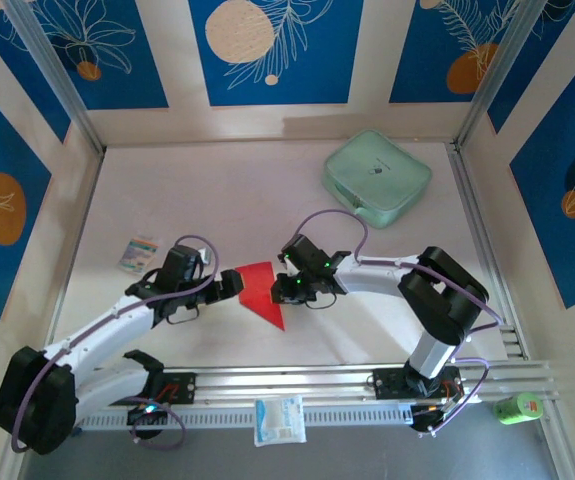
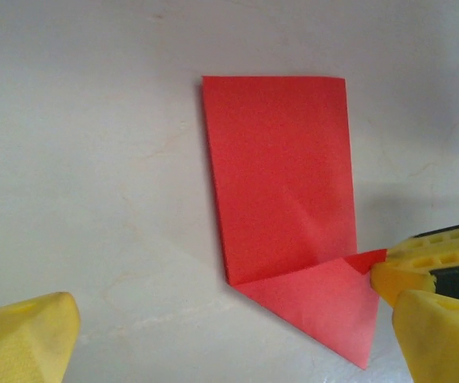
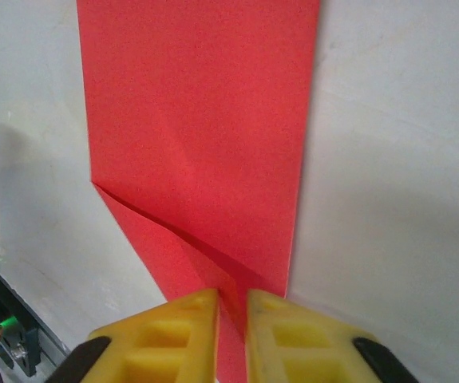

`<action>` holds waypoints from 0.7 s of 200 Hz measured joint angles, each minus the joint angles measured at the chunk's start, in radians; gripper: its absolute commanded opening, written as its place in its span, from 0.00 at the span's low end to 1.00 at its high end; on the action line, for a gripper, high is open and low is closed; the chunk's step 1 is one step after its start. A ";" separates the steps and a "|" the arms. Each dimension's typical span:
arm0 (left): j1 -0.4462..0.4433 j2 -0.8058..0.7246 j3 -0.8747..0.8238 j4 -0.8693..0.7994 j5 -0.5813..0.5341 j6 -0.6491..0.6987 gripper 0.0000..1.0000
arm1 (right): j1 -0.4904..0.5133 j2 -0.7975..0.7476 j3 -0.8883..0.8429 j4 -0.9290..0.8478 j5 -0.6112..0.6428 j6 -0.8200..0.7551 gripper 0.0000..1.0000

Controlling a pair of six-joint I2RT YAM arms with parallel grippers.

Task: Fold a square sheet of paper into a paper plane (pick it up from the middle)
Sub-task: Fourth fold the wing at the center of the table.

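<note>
One red sheet of paper, one corner folded, lies mid-table. We count two grippers: right gripper, 3 o'clock, pinching its edge; left gripper, 9 o'clock, wide apart, empty.

My pale surface carries a folded red sheet of paper near its middle, a mint-green case at the far right and a small printed packet at the left.

The square sheet of paper is plain bright red, the zip case mint green. Blue wall panels carry white leaf outlines and orange discs.
</note>
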 measured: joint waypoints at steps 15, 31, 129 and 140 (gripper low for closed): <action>0.003 0.018 0.000 0.019 0.038 0.005 1.00 | -0.003 -0.003 -0.002 0.006 -0.004 -0.003 0.12; 0.008 0.047 0.000 0.047 0.079 0.005 0.99 | -0.003 -0.010 -0.010 0.020 -0.008 -0.006 0.11; 0.025 0.283 0.035 0.177 0.237 -0.077 0.78 | -0.036 -0.079 -0.127 0.155 -0.061 -0.003 0.09; 0.025 0.294 0.045 0.181 0.245 -0.080 0.76 | -0.043 -0.093 -0.140 0.166 -0.065 -0.001 0.09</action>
